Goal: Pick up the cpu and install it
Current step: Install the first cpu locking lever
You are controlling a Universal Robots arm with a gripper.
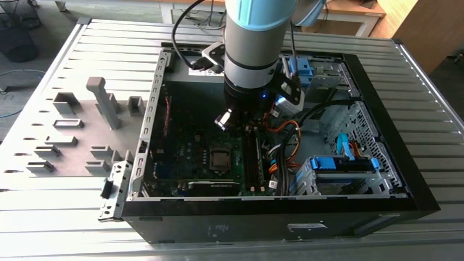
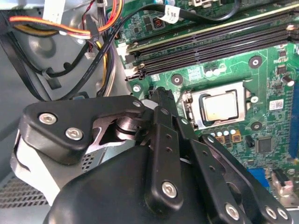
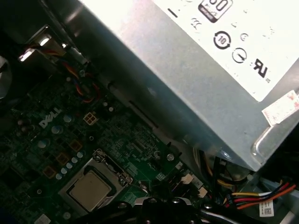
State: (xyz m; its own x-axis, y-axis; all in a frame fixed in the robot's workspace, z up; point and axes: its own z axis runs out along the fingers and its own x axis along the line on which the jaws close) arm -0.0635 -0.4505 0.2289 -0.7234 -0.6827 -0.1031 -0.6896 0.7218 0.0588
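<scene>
CPU seated in its socket, gripper hovering above the motherboard.

The cpu, a square silvery chip, lay flat in the socket on the green motherboard, framed by the socket's metal bracket; both wrist views showed it there. In the exterior view it sat near the middle of the open case, beside the memory slots. The gripper hung above the board, apart from the chip, which lay just beyond the fingertips in the second wrist view. The fingers looked pressed together and pinched nothing. The power supply rose as a wall close along one side of the socket, and cables crowded another, so open room lay mostly straight above. The case stood on a ribbed worktop.
</scene>
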